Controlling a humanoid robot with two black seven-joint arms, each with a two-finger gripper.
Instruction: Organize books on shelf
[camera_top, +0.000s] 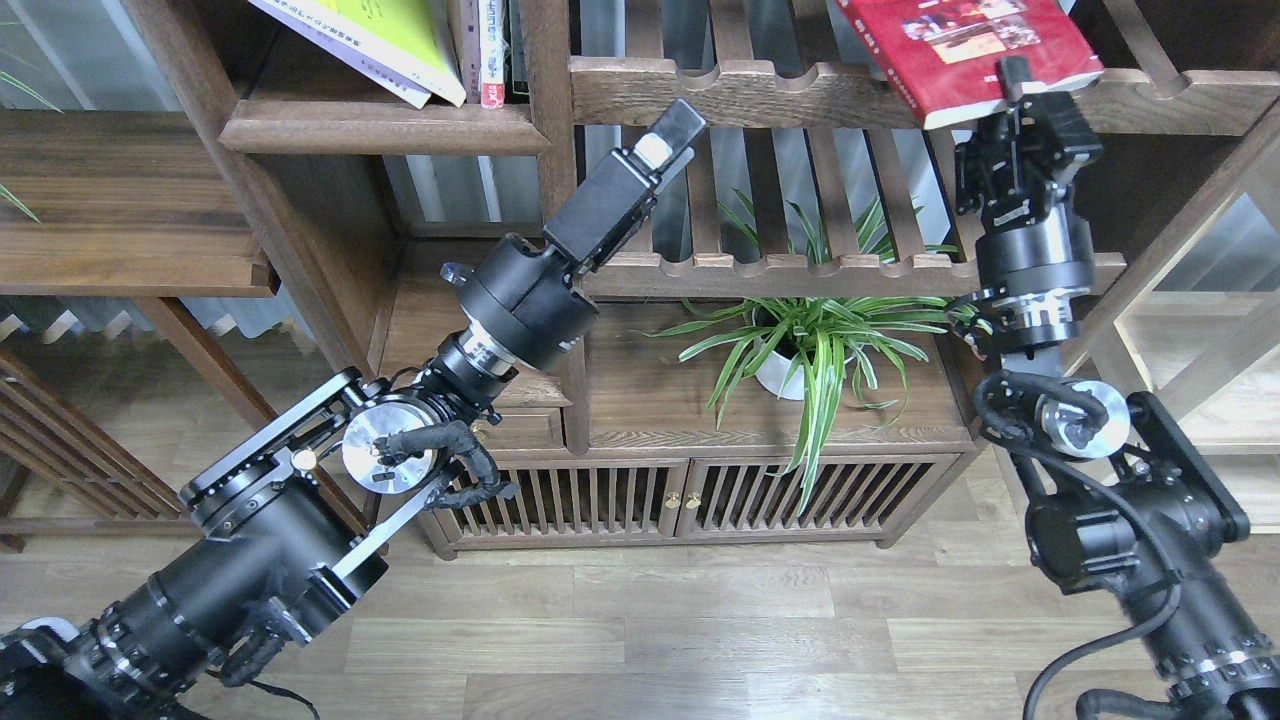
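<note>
On the shelf (380, 128) at upper left, the yellow-green book (395, 35) leans over a pale one (345, 60). My left hand (668, 135) holds nothing; I cannot tell its spread. My right hand (1018, 85) pinches the red book (965, 50) at its lower edge on the slatted rack (720, 92): stiff, not sagging.

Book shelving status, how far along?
Not done yet: yellow-green book and pale book lie leaning on the shelf, upper left. In hand: red book, gripped at its lower edge by the right gripper, over the slatted rack. Left gripper holds nothing. Left: move the red book across to the shelf.
</note>
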